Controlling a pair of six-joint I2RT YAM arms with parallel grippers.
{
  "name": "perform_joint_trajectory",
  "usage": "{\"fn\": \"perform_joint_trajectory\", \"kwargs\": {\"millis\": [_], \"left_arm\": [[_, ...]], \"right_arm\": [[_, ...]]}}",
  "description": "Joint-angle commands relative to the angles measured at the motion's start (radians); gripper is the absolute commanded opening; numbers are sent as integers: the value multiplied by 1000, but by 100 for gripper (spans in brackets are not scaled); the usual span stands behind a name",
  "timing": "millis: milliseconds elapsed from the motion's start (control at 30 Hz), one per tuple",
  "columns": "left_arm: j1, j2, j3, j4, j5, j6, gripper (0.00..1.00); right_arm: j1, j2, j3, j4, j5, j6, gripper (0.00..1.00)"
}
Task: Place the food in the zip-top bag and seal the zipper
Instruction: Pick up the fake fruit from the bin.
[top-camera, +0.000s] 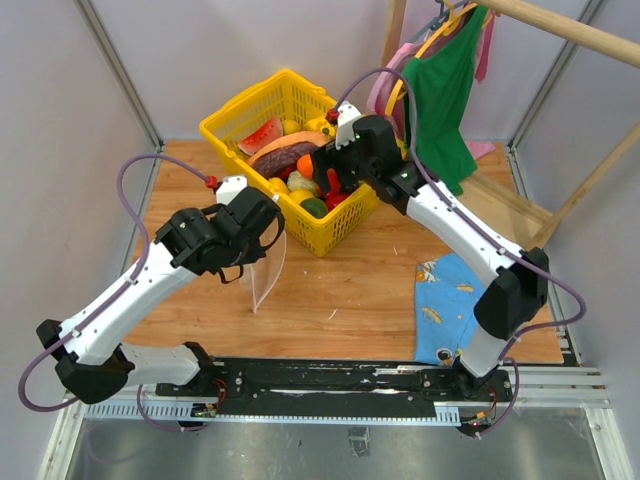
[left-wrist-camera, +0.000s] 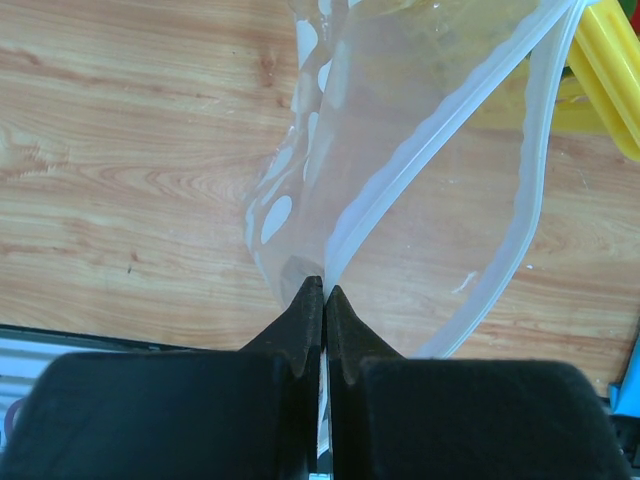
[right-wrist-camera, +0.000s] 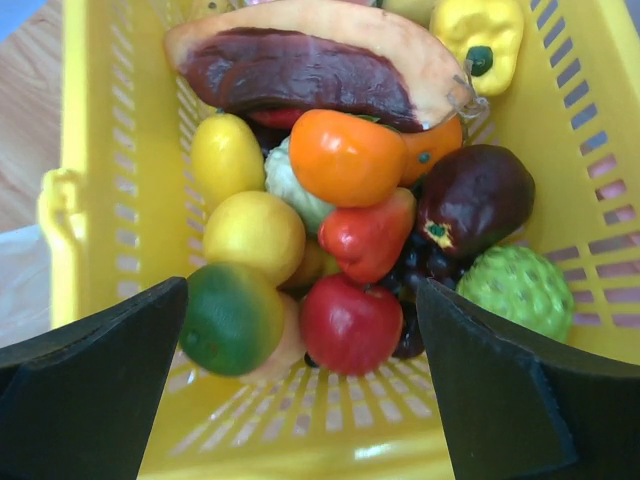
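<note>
While the left gripper (left-wrist-camera: 324, 290) is clamped shut on the bag (left-wrist-camera: 300, 215) at its zipper (left-wrist-camera: 430, 125), mouth gaping just ahead above the desk (left-wrist-camera: 120, 180), the right gripper (right-wrist-camera: 302, 290) hangs wide open and empty, food (right-wrist-camera: 345, 155) directly beneath in the basket (right-wrist-camera: 110, 150). Picking looks to be in hand; next it must drop onto one piece, close, and carry it to the bag. No writing is readable.

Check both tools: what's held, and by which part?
Left tool is shut on the zip-top bag, pinching its mouth rim at the zipper. Right tool is open over the yellow basket, holding nothing.
</note>
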Motion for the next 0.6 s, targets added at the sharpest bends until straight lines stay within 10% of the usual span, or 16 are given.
{"fn": "perform_joint_trajectory", "kwargs": {"millis": [0,567], "left_arm": [[9,12,14,17,-6,4,0],[61,21,-1,90,42,55,0]], "right_arm": [[-9,80,43,131,54,23,99],[-9,412,159,346,167,86,98]]}}
